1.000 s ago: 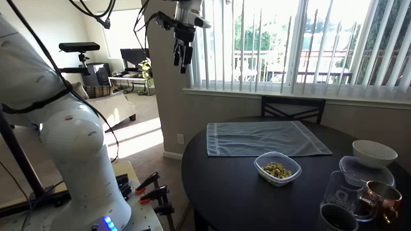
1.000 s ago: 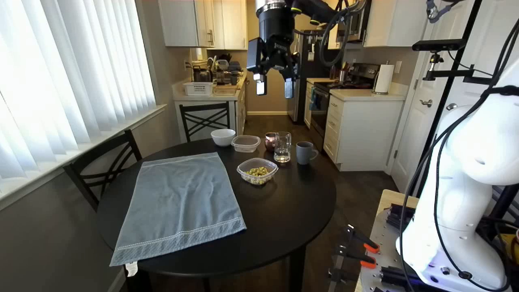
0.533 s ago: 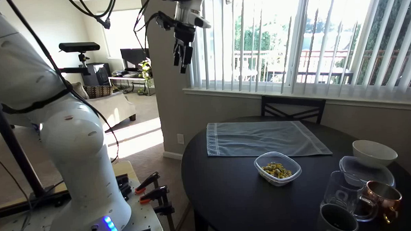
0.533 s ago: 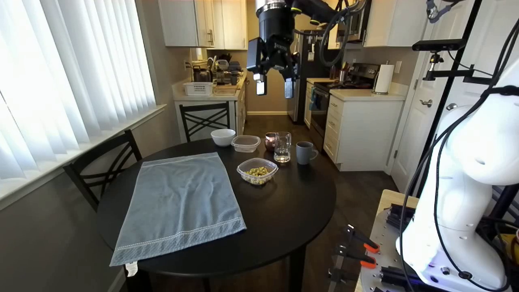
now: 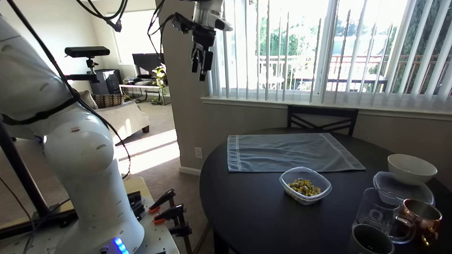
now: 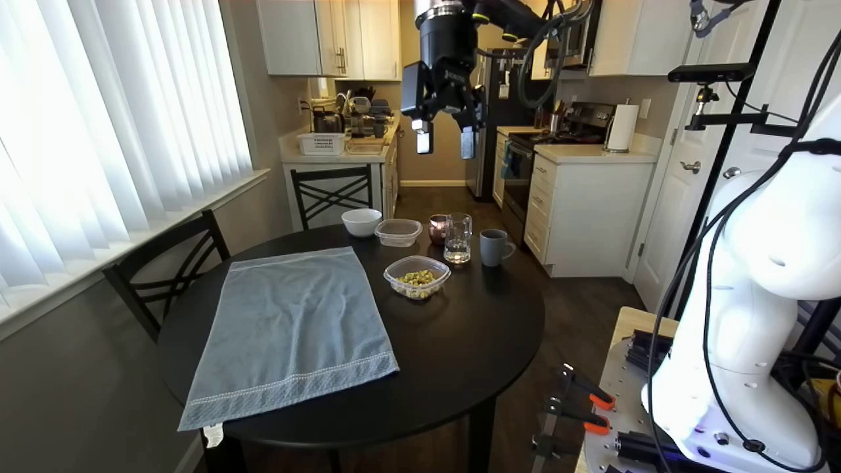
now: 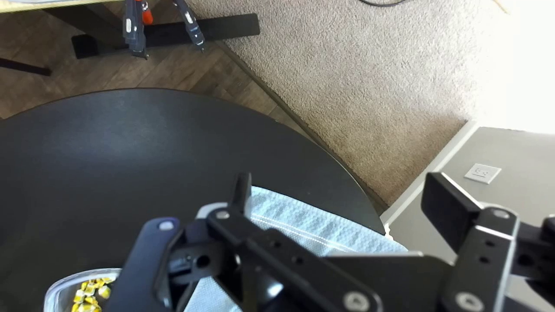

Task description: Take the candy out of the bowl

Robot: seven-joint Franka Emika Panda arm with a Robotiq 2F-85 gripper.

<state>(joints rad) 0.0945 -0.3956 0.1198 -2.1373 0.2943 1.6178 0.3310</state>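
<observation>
The bowl (image 5: pixel 323 194) is a small shallow whitish, see-through plastic bowl with a rounded-square rim. It stands upright on the dark round table; it also shows in an exterior view (image 6: pixel 441 284) and, partly cut off, at the lower left of the wrist view (image 7: pixel 58 291). The candy (image 5: pixel 304 187), a heap of small yellow-gold pieces, lies in the bowl, also in an exterior view (image 6: pixel 418 278) and the wrist view (image 7: pixel 89 297). My gripper (image 6: pixel 445 142) is high above the table, far from the bowl. It is open and empty, its fingers wide apart in the wrist view (image 7: pixel 340 195).
A grey-blue towel (image 6: pixel 295 328) lies on the table (image 6: pixel 460 355) beside the bowl. A white round bowl (image 6: pixel 362 223), clear container (image 6: pixel 398 234), copper mug (image 6: pixel 437 230), glass mug (image 6: pixel 458 240) and grey mug (image 6: pixel 494 248) stand behind it. Chairs stand round the table.
</observation>
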